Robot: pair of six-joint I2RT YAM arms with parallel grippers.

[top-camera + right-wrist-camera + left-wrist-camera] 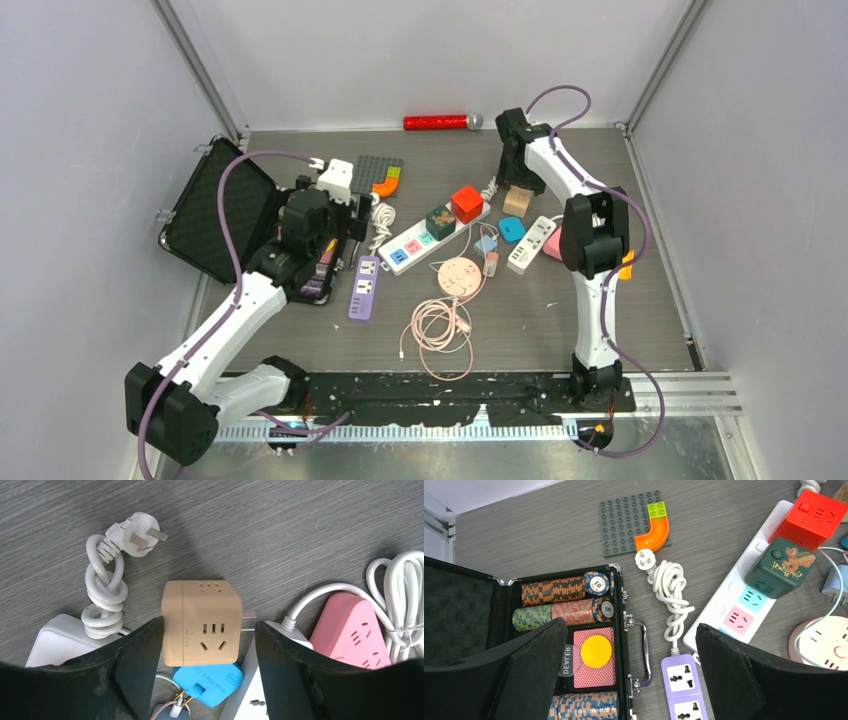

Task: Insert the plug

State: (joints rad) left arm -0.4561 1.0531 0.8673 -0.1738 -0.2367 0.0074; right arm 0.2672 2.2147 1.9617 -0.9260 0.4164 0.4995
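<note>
- Top view: your right gripper (519,188) points down over the tan cube plug (517,201), right of centre, just past the end of the long white strip (440,236). My read: this cube is the plug for the job, and you're at the pick.
- Your left gripper (325,255) hovers over the chip case (215,215) at frame left, well apart from the cube. The purple strip (365,287) lies just beside the case, sockets up.
- Left wrist view: left gripper (629,625) spread wide, nothing between the fingers (534,665). Purple strip (684,690) is at bottom centre; its white plug (644,559) lies at top centre on a knotted cord.
- The long white strip (724,605) at right already carries a red cube (811,517) and a green cube (781,567). The coloured sockets next to them look free, so it's a likely target.
- Right wrist view: right gripper (209,625) straddles the tan cube plug (202,622) at frame centre. The pad at frame left (140,655) sits at the cube's side. The right one (280,655) stands off the body, with the prongs (248,616) poking into that gap. So spread, not pinching yet.
- The cube lies on the table (300,520) with prongs sideways. Squeezing this way likely loads the prongs, and you'd need to turn them down before inserting.
- Tight neighbours: blue adapter (210,680) just below, white strip (350,630) at right.
</note>
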